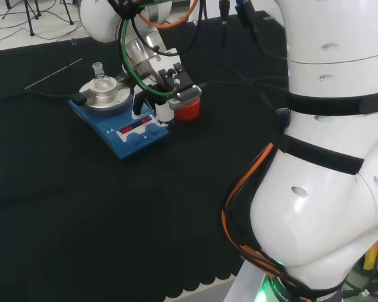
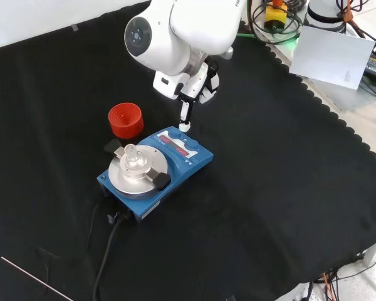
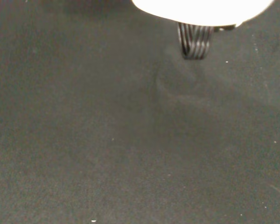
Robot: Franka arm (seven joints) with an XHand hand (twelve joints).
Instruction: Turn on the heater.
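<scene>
One heater [image 2: 155, 168]: blue, mid-cloth, glass flask [image 2: 133, 157] on its plate.
Hand [image 2: 187, 103]: one finger straight down at the panel's edge; others curled.
Risk: finger slips off a button, or nudges the heater and the flask.

Blue heater [image 2: 156, 166] with silver top plate [image 2: 138, 174], red display strip, blue knobs. Red ribbed ring [image 2: 126, 120]. Black-and-white hand [image 2: 187, 113]. Black cloth [image 2: 269, 188]. Clear glass flask [image 1: 101, 78].
</scene>
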